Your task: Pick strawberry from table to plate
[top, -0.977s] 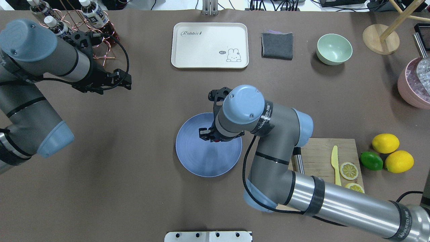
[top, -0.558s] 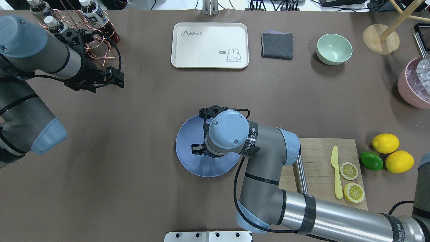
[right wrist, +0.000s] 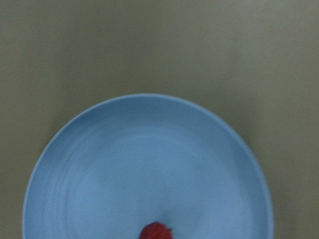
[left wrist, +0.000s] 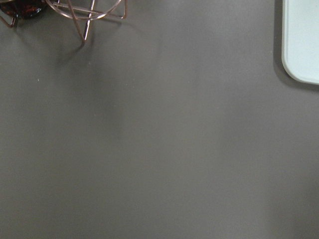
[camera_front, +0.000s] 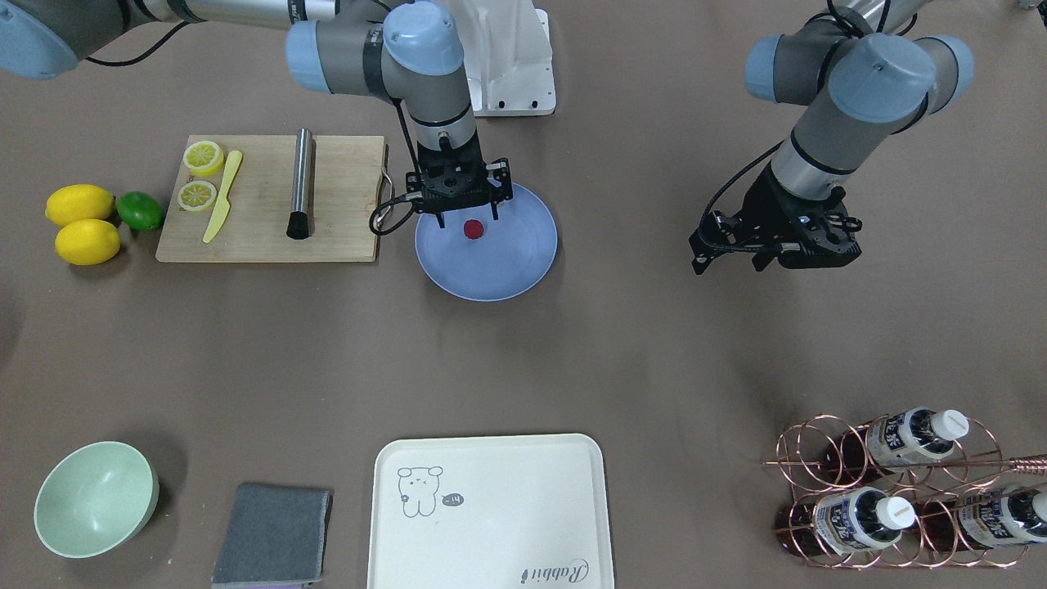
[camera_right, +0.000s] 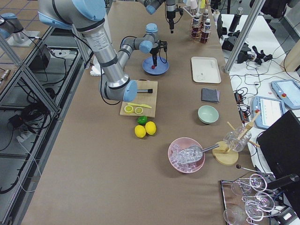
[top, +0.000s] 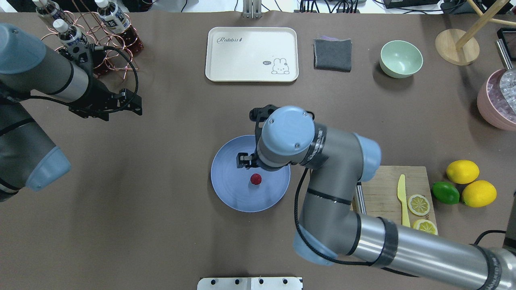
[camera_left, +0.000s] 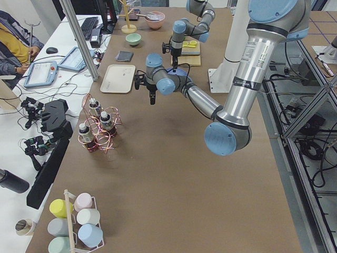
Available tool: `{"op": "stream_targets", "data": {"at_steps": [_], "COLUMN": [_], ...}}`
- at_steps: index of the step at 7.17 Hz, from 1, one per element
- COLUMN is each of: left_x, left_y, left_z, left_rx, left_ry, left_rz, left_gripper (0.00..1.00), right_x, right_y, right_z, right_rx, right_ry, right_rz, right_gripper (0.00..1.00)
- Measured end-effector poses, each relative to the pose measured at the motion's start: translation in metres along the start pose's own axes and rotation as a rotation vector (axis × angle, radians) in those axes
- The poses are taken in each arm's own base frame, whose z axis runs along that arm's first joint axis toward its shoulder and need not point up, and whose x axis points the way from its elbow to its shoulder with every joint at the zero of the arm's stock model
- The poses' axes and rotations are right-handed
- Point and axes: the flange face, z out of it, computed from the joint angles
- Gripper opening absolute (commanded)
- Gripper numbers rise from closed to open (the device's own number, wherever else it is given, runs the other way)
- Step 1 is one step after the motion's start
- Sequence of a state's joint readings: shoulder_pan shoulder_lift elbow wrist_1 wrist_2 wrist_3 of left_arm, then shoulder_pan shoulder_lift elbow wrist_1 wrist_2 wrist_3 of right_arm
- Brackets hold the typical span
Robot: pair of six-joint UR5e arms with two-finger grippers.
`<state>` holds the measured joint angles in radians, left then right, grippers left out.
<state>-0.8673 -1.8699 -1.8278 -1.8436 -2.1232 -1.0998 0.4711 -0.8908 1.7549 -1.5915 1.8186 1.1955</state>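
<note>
Looking across the worktop (top: 161, 233), you have the plate (top: 227, 193) near its middle, so place everything else from it. Directly above the plate hang the right arm's jaws, spread wide and gripping nothing. Well away from the plate, on the robot's left, the left arm's jaws are also spread and empty over bare worktop. The strawberry (top: 255, 179) lies on the plate, close to its centre, clear of both fingers. Judge it light, small, soft and easily bruised, and round enough to roll. Should you regrip it, pinch gently across its widest middle.
</note>
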Motion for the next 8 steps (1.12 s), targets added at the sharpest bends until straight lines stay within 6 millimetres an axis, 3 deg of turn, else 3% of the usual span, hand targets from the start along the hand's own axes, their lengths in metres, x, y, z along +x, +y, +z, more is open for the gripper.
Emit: {"op": "stream_targets", "data": {"at_steps": [1,2,4,6,8], "left_x": [-0.022,-0.056,-0.134,-0.226,-0.310], "left_y": [-0.002,-0.007,-0.015,-0.009,0.002], "left_z": [-0.010,-0.023,-0.066,-0.097,-0.112], "left_rx": [-0.001,0.000,0.009,-0.003,-0.016], "left_ry": [-0.006,-0.018,-0.024,-0.046,-0.081], "left_rz": [0.051,0.094,0.132,0.218,0.279], "left_gripper": [0.97,0.97,0.97,0.97,0.97], "right_x": [0.043,0.105,0.275,0.458,0.610], "right_y": [-0.028,-0.059,-0.108,-0.121,-0.112], "right_z": [-0.038,-0.068,-0.105,-0.134,-0.158], "right_rx": [-0.003,-0.004,-0.055,-0.108,-0.128], "right_ry": [0.019,0.037,0.077,0.094,0.076], "right_rz": [0.009,-0.002,-0.073,-0.104,-0.147], "right_gripper": [1.00,1.00,1.00,1.00,1.00]}}
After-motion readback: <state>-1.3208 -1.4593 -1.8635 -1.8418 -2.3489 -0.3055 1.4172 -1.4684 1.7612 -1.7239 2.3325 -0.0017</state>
